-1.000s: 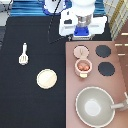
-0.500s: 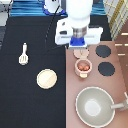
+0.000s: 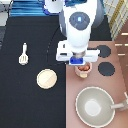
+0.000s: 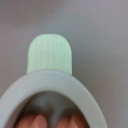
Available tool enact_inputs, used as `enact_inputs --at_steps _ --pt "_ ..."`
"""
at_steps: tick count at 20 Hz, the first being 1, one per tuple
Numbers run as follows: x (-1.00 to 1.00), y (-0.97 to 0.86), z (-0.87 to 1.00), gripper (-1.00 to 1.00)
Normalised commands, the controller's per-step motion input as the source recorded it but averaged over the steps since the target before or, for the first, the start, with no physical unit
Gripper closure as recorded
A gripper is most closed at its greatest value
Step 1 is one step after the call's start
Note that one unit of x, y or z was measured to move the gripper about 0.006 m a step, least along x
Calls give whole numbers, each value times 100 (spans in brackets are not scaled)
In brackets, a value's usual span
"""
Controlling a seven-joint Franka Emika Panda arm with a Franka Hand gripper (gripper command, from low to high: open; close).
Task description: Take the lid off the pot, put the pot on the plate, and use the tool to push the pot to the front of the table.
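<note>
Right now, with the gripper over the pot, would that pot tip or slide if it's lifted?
The pot looks small and squat, so it should probably stay upright. Its reddish contents show, so tilting might spill them. The gripper hangs directly above it on the stove; the side tab looks smooth, perhaps slippery.

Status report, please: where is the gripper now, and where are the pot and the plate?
Gripper directly above the pot, on the stove. Pot uncovered, contents showing. Plate bare on the table; tool untouched.
</note>
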Motion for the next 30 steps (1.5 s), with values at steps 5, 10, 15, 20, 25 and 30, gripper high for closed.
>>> enact_inputs --at_steps 5,10,15,20,25,30 --pt "-45 0 -38 -100" --pt "-47 0 -34 -100" --pt "-25 0 -38 -100" --pt "-14 0 -28 -100" --pt "-9 0 -3 100" --pt "-12 0 0 100"
